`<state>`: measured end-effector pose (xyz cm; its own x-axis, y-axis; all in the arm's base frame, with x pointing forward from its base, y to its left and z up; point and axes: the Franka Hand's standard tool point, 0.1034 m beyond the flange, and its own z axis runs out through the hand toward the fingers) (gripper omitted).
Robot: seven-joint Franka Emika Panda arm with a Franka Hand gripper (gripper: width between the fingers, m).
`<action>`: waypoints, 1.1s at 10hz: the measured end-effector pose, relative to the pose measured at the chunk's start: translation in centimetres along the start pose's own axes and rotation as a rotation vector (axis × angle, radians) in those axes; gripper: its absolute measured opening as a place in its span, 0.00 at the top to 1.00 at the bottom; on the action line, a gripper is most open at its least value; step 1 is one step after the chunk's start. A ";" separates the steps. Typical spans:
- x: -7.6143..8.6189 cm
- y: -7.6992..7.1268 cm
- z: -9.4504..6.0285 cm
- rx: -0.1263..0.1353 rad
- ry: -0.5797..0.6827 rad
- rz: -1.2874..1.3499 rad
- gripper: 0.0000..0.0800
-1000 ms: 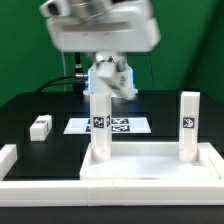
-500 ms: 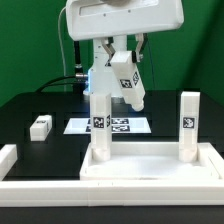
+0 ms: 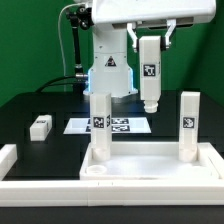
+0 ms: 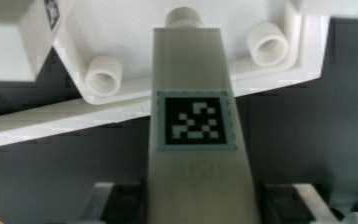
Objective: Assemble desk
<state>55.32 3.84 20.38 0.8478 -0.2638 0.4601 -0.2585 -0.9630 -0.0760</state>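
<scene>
The white desk top (image 3: 150,168) lies at the front with its rim up. Two white legs stand upright in it, one at the exterior view's left (image 3: 100,125) and one at the right (image 3: 188,125). My gripper (image 3: 148,42) is shut on a third tagged leg (image 3: 148,75) and holds it upright in the air above and behind the top, between the two standing legs. In the wrist view the held leg (image 4: 194,110) fills the middle between my fingers (image 4: 115,200), with the desk top (image 4: 51,125) and the two standing legs (image 4: 105,78) (image 4: 265,42) below.
A fourth small leg (image 3: 40,126) lies loose on the black table at the exterior view's left. The marker board (image 3: 122,127) lies behind the desk top. White border rails (image 3: 10,160) run along the table's front and sides. The arm's base (image 3: 108,65) stands at the back.
My gripper has moved toward the exterior view's right with the leg in it. The leg has swung from tilted to upright.
</scene>
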 end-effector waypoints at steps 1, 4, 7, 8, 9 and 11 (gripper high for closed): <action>0.1 -1.2 0.1 0.050 0.051 0.035 0.64; 1.1 -2.1 0.9 0.056 0.066 -0.010 0.64; 4.0 -3.2 3.3 0.052 0.159 -0.205 0.64; 3.8 -3.2 3.4 0.049 0.148 -0.188 0.64; 3.8 -3.3 3.3 0.049 0.148 -0.188 0.64; 3.9 -3.1 3.4 0.045 0.148 -0.195 0.64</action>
<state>60.97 5.64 19.37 0.8018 -0.0655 0.5940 -0.0730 -0.9973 -0.0114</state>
